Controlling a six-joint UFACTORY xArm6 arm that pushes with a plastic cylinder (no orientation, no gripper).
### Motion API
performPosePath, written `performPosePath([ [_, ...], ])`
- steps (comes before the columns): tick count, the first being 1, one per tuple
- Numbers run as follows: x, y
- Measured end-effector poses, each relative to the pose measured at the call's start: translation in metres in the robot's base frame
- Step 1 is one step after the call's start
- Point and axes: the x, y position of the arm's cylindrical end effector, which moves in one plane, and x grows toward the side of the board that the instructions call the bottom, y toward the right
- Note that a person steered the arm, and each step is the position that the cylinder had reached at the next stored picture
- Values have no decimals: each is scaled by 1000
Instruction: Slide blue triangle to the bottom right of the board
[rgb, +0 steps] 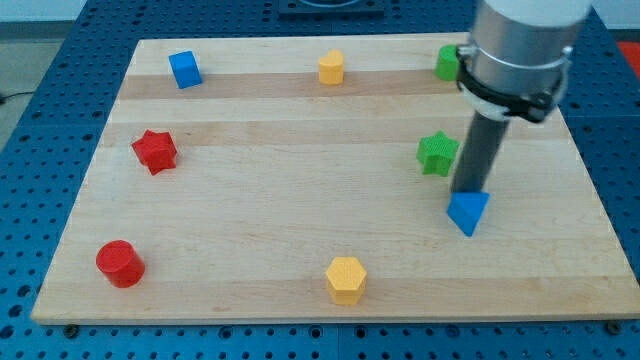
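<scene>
The blue triangle (468, 212) lies on the wooden board (300, 230) at the view's right, a little below the middle. My tip (464, 191) stands right at the triangle's upper left edge, touching or nearly touching it. The rod rises from there to the grey arm body at the view's top right. A green star (437, 153) sits just above and left of the tip.
A blue cube (185, 69) is at top left, a yellow heart (332, 68) at top middle, a green block (447, 63) at top right, partly hidden by the arm. A red star (155, 151), a red cylinder (120, 264) and a yellow hexagon (346, 279) lie lower.
</scene>
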Motion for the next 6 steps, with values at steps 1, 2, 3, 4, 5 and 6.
performPosePath([
  [1, 34, -4],
  [2, 32, -8],
  [3, 23, -30],
  [4, 24, -46],
  [5, 43, -10],
  [6, 50, 33],
])
